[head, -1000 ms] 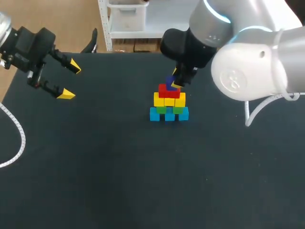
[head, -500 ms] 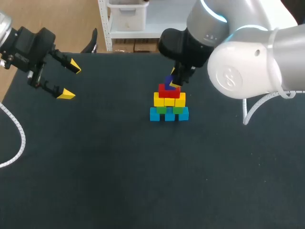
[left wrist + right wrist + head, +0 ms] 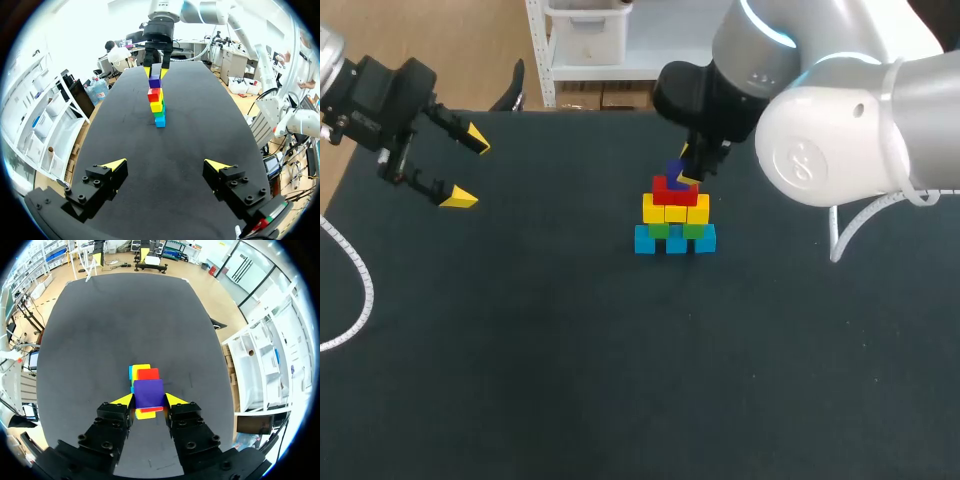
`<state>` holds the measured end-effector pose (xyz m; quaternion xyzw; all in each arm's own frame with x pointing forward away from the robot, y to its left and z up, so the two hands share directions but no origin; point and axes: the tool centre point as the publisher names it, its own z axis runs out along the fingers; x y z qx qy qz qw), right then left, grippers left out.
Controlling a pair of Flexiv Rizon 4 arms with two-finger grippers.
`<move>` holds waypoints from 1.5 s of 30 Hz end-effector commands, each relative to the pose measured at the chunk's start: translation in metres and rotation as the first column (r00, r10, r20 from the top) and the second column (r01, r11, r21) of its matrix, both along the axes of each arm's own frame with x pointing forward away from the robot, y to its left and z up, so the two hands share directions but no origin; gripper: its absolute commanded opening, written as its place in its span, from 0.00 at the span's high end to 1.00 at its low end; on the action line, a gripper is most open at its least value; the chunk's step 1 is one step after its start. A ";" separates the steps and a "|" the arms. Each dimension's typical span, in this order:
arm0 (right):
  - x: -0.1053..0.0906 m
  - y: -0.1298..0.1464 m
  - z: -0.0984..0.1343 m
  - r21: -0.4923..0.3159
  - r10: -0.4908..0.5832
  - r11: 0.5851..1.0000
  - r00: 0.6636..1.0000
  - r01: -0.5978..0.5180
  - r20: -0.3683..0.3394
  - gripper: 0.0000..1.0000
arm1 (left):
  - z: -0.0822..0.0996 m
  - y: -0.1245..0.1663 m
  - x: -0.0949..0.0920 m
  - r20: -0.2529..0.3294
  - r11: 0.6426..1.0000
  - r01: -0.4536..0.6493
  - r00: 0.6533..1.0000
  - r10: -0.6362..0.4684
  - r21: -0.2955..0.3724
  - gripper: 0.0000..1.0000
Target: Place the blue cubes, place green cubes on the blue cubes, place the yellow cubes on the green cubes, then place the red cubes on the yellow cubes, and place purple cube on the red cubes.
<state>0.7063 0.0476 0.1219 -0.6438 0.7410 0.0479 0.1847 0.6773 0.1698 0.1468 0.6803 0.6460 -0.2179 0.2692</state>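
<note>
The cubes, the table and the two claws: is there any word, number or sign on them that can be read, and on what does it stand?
None. The purple cube, red cubes, yellow cubes, green cubes and blue cubes have plain faces; the table is plain black; no print shows on the left claw or the right claw.

The table (image 3: 570,380) lies open across its lower half and left middle; the cube stack (image 3: 675,222) blocks the centre, the right arm (image 3: 820,130) crowding over its purple cube (image 3: 674,168) from upper right; the left gripper (image 3: 467,168) hangs upper left.
</note>
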 end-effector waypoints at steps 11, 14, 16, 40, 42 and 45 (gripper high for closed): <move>0.001 0.002 -0.001 0.003 0.009 1.000 1.000 -0.009 -0.004 1.00 | -0.001 0.001 0.000 0.003 1.000 0.003 1.000 -0.003 -0.003 0.00; 0.002 0.001 -0.001 0.003 0.008 1.000 1.000 -0.008 -0.004 1.00 | -0.001 0.001 0.000 0.003 1.000 0.003 1.000 -0.003 -0.003 0.00; 0.002 0.001 -0.001 0.003 0.009 1.000 1.000 -0.009 -0.004 0.99 | -0.001 0.001 0.000 0.003 1.000 0.003 1.000 -0.003 -0.003 0.00; 0.003 0.003 -0.002 0.005 0.016 1.000 1.000 -0.016 -0.009 0.60 | -0.001 0.001 0.000 0.003 1.000 0.003 1.000 -0.003 -0.003 0.00; 0.003 0.003 -0.002 0.005 0.016 1.000 1.000 -0.016 -0.008 0.59 | -0.001 0.001 0.000 0.003 1.000 0.003 1.000 -0.003 -0.003 0.00; 0.003 0.003 -0.002 0.006 0.015 1.000 1.000 -0.015 -0.006 0.57 | -0.001 0.001 0.000 0.003 1.000 0.003 1.000 -0.003 -0.003 0.00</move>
